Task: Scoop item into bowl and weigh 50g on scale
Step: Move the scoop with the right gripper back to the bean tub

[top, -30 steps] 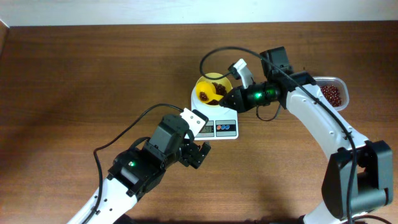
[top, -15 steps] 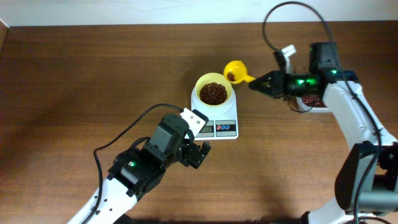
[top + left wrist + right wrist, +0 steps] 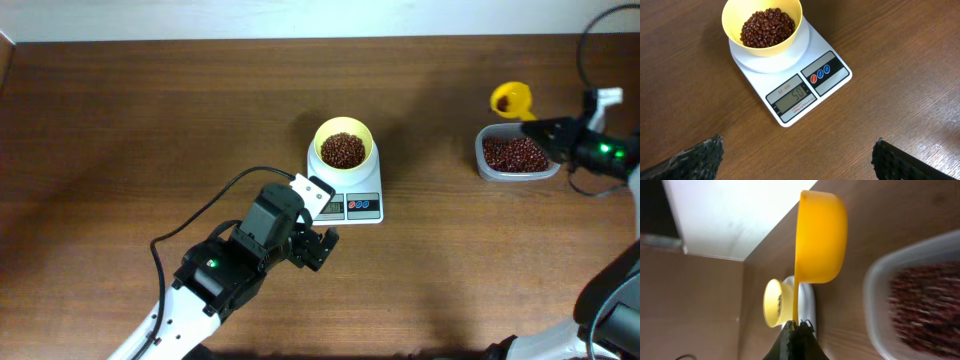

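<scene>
At the table's [image 3: 120,120] left, the left claw [image 3: 318,250] was held spread wide and empty above the wood, just in front of the scale [image 3: 807,82]. On the scale the bowl [image 3: 765,50] was seated upright, filled well up with beans [image 3: 767,27]. The grey display [image 3: 792,95] appeared to read 50, so the target weight was judged to be met, or very nearly.

Well to the right, the tub [image 3: 516,178] of spare beans was set on the table. Above its far left corner the scoop [image 3: 510,98] was held, its handle pinched in the right claw [image 3: 547,127], which was pressed together on it. A few beans could be made out in the scoop.

Scooping and filling were therefore judged done. Little was thought to be left: the reading to be confirmed as steady, and the scoop perhaps to be put down. Were the figure found short or over, a few beans would have to be added or taken out.
</scene>
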Available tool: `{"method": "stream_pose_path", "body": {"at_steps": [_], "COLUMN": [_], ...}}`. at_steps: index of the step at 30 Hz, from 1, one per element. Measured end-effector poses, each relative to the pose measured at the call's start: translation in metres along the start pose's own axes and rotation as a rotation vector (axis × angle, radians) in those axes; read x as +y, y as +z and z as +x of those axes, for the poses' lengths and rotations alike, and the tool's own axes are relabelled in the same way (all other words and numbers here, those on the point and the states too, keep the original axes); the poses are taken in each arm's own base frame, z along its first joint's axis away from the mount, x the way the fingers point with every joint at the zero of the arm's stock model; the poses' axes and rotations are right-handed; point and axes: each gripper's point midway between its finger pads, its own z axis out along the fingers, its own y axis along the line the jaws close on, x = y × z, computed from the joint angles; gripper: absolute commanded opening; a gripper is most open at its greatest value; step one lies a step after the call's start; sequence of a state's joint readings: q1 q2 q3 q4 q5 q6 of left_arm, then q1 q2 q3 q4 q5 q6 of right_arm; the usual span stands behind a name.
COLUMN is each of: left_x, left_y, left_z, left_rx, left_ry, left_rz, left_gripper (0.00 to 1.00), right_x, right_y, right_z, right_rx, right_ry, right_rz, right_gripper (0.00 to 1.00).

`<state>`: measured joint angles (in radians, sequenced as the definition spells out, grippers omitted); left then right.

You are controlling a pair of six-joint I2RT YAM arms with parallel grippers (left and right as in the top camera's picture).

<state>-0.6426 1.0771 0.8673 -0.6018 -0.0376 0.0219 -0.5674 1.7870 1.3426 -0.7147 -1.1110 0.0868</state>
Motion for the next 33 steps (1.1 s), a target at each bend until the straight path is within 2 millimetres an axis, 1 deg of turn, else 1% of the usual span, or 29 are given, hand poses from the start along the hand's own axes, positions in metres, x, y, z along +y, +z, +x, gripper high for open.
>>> {"method": "stream_pose_path", "body": {"at_steps": [2,5,8,13,15,19,22,23,24,26,30,33], "left_x": [0.000,0.000,0.000,0.000,0.000,0.000,0.000,0.000,0.000,0.000,0.000,0.000], "left_y": [0.000,0.000,0.000,0.000,0.000,0.000,0.000,0.000,0.000,0.000,0.000,0.000], "left_z": [0.000,0.000,0.000,0.000,0.000,0.000,0.000,0.000,0.000,0.000,0.000,0.000], "left_rx": [0.000,0.000,0.000,0.000,0.000,0.000,0.000,0.000,0.000,0.000,0.000,0.000], "left_ry": [0.000,0.000,0.000,0.000,0.000,0.000,0.000,0.000,0.000,0.000,0.000,0.000], "left_rz": [0.000,0.000,0.000,0.000,0.000,0.000,0.000,0.000,0.000,0.000,0.000,0.000], "left_gripper": [0.99,0.99,0.99,0.99,0.99,0.99,0.99,0.99,0.99,0.99,0.99,0.99], "right_x": [-0.013,-0.029,-0.038,-0.045,-0.046,-0.043,-0.028,-0.029,-0.022,-0.020,-0.026,-0.026], "right_y": [-0.014,-0.029,-0.035,-0.042,-0.047,-0.057,-0.066,-0.069,-0.069,-0.071,-0.068,-0.064], "right_z": [-0.002,0.006,0.014,0.016,0.019,0.018,0.015,0.014,0.014,0.013,0.014,0.010], "right_rx": [-0.025,-0.018,0.005,0.021,0.039,0.047,0.046,0.052,0.050,0.066,0.116,0.129], "right_ry": [0.009,0.026,-0.020,-0.119,-0.186,-0.304,-0.440,-0.466,-0.503,-0.555,-0.607,-0.654], "right_rz": [0.035,0.113,0.189,0.287,0.322,0.408,0.487,0.518,0.535,0.605,0.718,0.771], "right_gripper": [0.04,0.04,0.04,0.04,0.04,0.04,0.04,0.04,0.04,0.04,0.04,0.04]}}
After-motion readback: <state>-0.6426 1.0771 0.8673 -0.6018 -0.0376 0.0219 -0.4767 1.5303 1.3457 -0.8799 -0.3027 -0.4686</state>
